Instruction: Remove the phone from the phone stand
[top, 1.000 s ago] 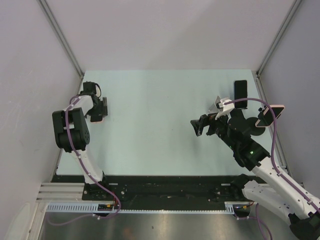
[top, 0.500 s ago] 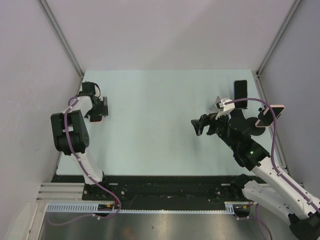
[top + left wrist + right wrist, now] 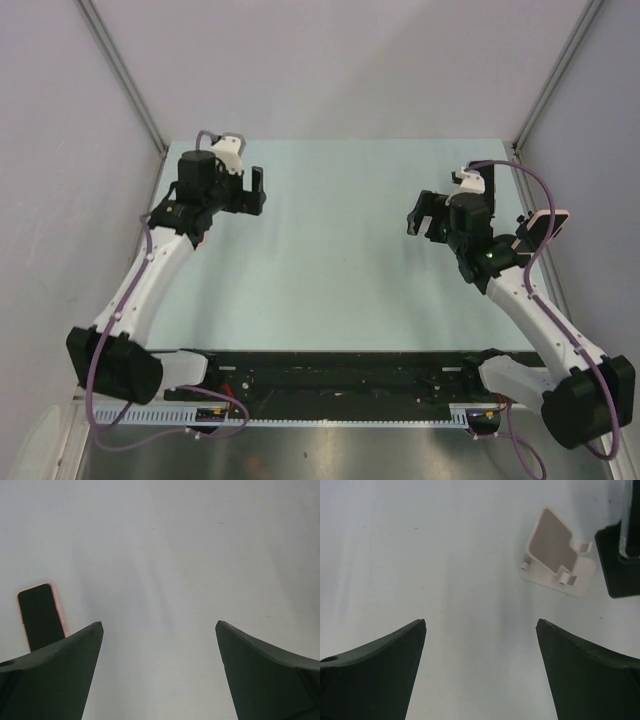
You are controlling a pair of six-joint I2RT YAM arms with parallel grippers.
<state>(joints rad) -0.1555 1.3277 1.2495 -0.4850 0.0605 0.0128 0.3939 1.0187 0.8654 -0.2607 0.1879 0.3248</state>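
Note:
A phone in a pink case (image 3: 541,228) leans on a black phone stand at the table's right edge. The right wrist view shows a different black stand (image 3: 619,562) at its right border, with a grey-edged device (image 3: 631,515) above it. My right gripper (image 3: 422,220) (image 3: 481,622) hangs open over bare table, to the left of the stand, with nothing between its fingers. My left gripper (image 3: 257,192) (image 3: 159,625) is open and empty over the far left of the table.
An empty white stand (image 3: 557,555) sits on the table just left of the black one. A second dark phone with a pink rim (image 3: 40,614) lies flat on the table left of my left gripper. Grey walls enclose the table on three sides.
My left arm has unfolded and carried its gripper farther away and to the right. My right gripper has shifted right and farther away, and now covers the white stand in the top view. Both remain open.

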